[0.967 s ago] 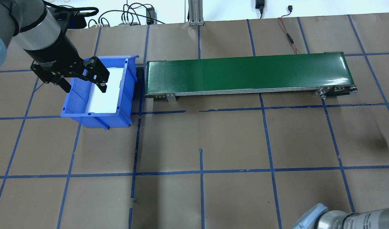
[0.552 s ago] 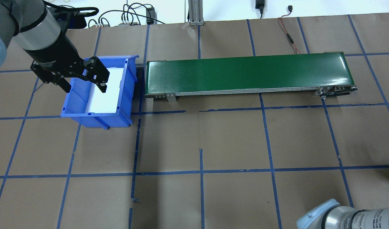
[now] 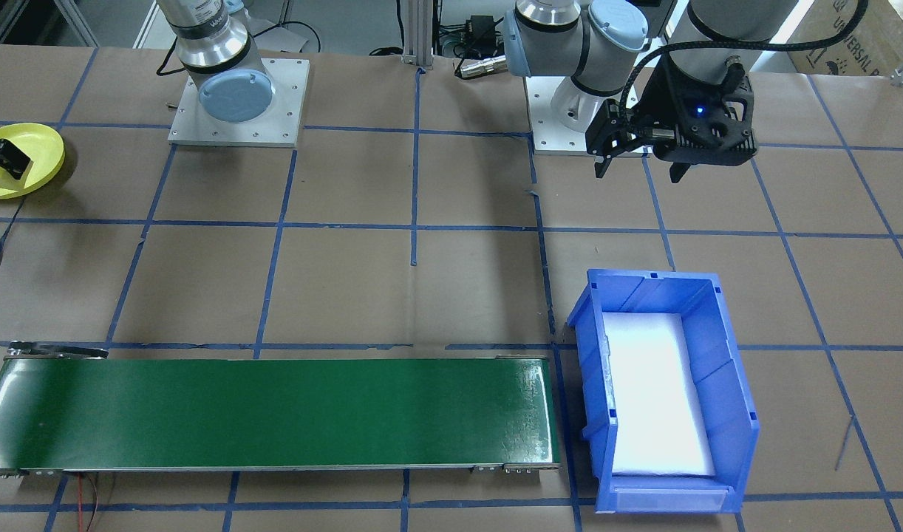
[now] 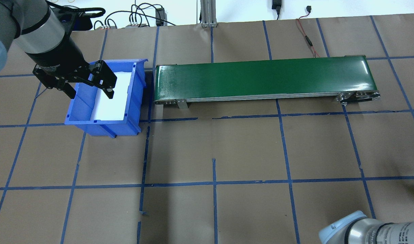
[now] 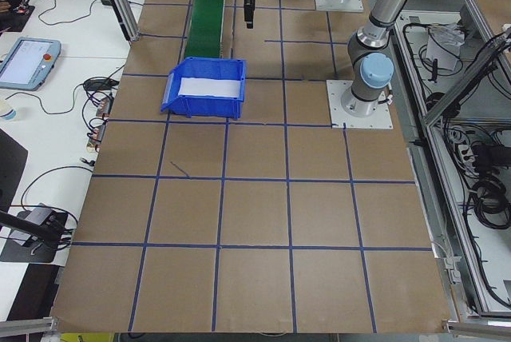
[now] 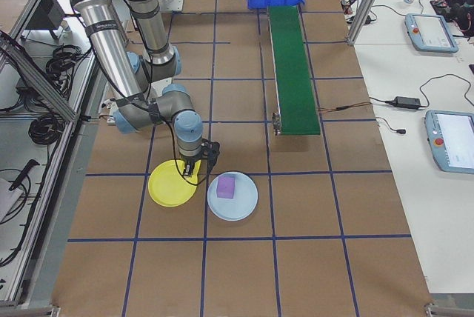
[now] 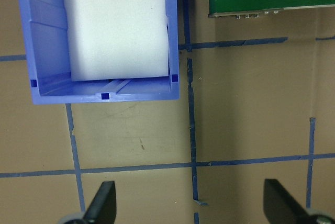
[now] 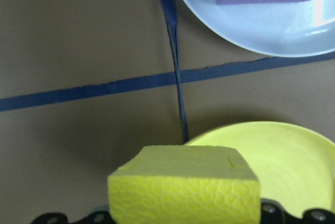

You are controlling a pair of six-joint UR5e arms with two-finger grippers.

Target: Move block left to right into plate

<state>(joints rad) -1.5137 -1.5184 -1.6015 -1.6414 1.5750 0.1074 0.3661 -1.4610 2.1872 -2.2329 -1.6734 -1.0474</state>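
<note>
Right wrist view: yellow block, long axis across the frame, clamped in the right gripper above the near rim of a yellow plate. Alongside, touching nothing, a pale blue plate carrying a purple block. Blue bin lined with a white pad. Left gripper spread wide, holding nothing, over the bare floor beside the bin. No legible writing.
</note>
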